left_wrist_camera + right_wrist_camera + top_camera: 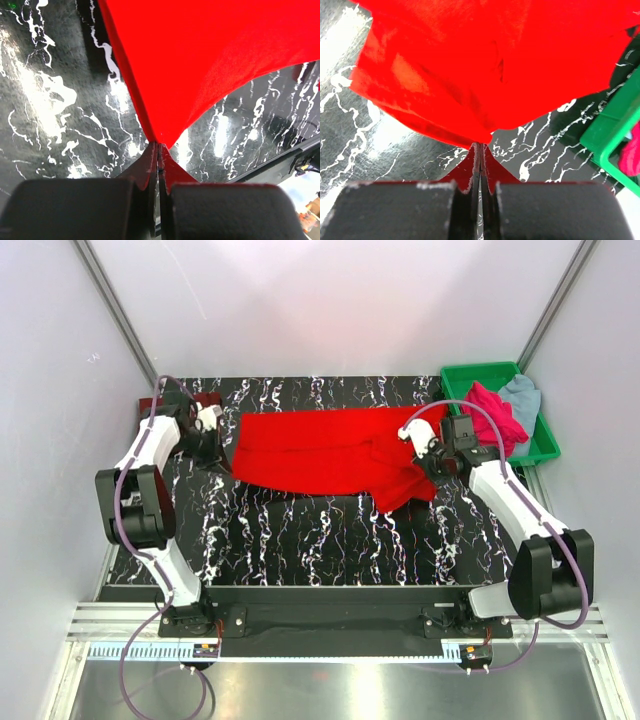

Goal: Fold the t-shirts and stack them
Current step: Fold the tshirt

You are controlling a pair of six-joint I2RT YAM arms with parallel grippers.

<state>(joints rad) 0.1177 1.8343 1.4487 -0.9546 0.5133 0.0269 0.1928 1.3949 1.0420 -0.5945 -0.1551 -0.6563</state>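
Where the soft bright red shirt spreads over the glossy black, white-veined table, the left gripper pinches its left edge; the right gripper clamps its bunched right end. A pink shirt and a grey-blue shirt lie crumpled in the green tray.

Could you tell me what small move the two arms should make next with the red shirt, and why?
Probably raise both ends a little and draw them apart. The left jaws and right jaws are each shut on an end of the red t-shirt, whose right part lies bunched on the table.
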